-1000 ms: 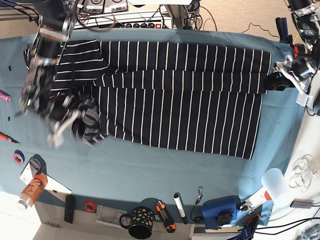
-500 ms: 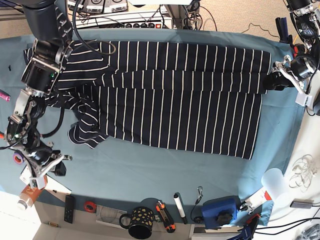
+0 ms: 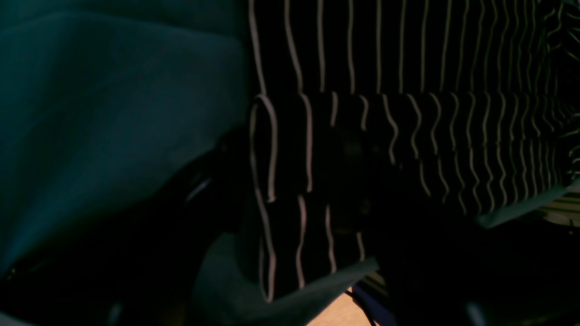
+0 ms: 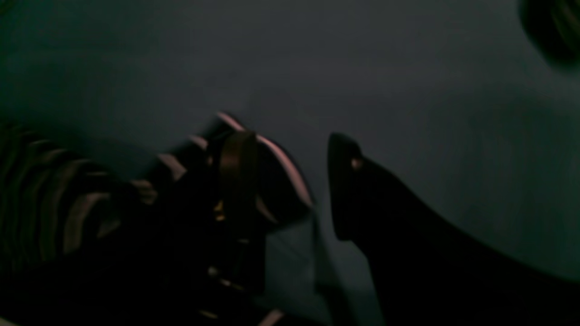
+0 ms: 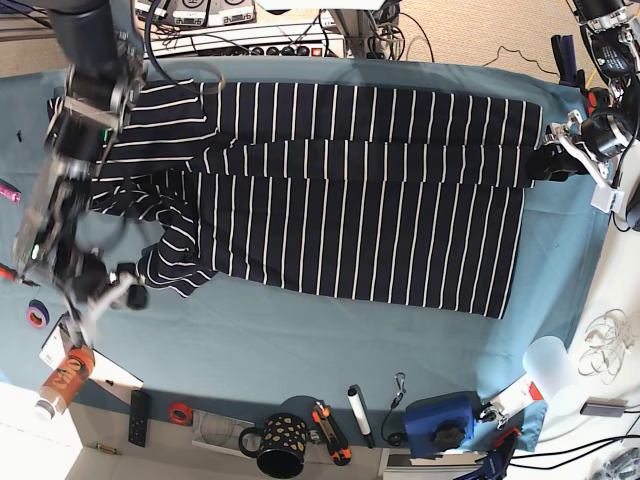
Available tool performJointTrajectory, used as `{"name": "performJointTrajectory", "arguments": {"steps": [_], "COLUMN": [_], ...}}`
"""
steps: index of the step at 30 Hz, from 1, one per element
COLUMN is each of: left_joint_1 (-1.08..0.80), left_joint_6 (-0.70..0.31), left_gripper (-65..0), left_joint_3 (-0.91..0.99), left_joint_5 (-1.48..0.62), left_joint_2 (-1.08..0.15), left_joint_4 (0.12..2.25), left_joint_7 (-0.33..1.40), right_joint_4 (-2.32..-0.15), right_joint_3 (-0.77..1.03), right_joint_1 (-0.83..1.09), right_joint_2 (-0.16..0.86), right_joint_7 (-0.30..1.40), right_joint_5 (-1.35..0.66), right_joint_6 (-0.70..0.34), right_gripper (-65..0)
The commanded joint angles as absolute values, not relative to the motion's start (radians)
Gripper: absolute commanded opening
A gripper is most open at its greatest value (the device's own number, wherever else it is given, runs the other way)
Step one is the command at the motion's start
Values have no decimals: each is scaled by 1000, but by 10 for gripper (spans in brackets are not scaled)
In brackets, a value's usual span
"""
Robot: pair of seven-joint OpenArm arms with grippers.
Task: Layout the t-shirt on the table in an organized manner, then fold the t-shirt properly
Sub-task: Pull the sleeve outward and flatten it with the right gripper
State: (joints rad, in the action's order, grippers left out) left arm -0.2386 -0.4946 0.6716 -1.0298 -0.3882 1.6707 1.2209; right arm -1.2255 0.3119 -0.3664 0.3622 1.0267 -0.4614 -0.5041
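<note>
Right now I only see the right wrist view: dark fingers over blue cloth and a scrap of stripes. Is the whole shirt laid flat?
Observer: Mostly. The base view shows the t-shirt spread along the table, one long side folded over, with a rumpled sleeve beside the right gripper.
Operator: Where is the other arm?
Observer: The left gripper sits at the shirt's opposite end, by the fold line.
</note>
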Motion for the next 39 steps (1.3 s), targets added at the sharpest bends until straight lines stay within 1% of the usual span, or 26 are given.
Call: {"name": "performJointTrajectory", "arguments": {"steps": [1,5,9,12,14,16,19,21,23,24,25,28,29,33,39], "left_joint_1": [-233,-232,-233,-233,-233,-233,-233,-233,-233,-233,-233,-233,-233,-233,-233], "left_joint_6": [-499,-499,-499,-499,-499,-499,-499,-499,-499,-499,-499,-499,-499,-499,-499], "left_gripper": [-364,-364,-364,-364,-364,-365,-365,-364,-365,-365,-365,-365,-365,-364,-365], "left_joint_3": [678,678,678,678,678,678,678,678,678,678,678,678,678,678,678], "left_joint_5": [-1052,-1052,-1052,-1052,-1052,-1052,-1052,-1052,-1052,-1052,-1052,-1052,-1052,-1052,-1052], "left_joint_2": [-408,-407,-407,-407,-407,-407,-407,-407,-407,-407,-407,-407,-407,-407,-407], "left_joint_4": [1684,1684,1684,1684,1684,1684,1684,1684,1684,1684,1684,1684,1684,1684,1684], "left_joint_7": [1203,1182,1178,1178,1178,1178,1178,1178,1178,1178,1178,1180,1181,1181,1180], "right_joint_4": [-1241,-1222,-1087,-955,-912,-911,-919,-924,-924,-924,-924,-924,-924,-941,-1074], "right_joint_3": [318,318,318,318,318,318,318,317,315,315,315,315,315,315,315], "right_joint_1": [-377,-348,-356,-371,-380,-381,-390,-401,-414,-420,-427,-447,-456,-492,-533], "right_joint_2": [380,376,376,371,363,349,327,310,295,290,285,282,283,283,283], "right_joint_7": [988,999,982,962,974,1019,1130,1181,1185,1185,1184,1185,1184,1142,987], "right_joint_5": [-478,-477,-523,-561,-595,-645,-743,-770,-766,-766,-766,-735,-711,-614,-473], "right_joint_6": [-501,-499,-494,-554,-589,-622,-676,-685,-685,-685,-685,-684,-685,-685,-684], "right_gripper": [-395,-395,-395,-395,-395,-395,-395,-395,-395,-406,-441,-615,-650,-650,-650]}}
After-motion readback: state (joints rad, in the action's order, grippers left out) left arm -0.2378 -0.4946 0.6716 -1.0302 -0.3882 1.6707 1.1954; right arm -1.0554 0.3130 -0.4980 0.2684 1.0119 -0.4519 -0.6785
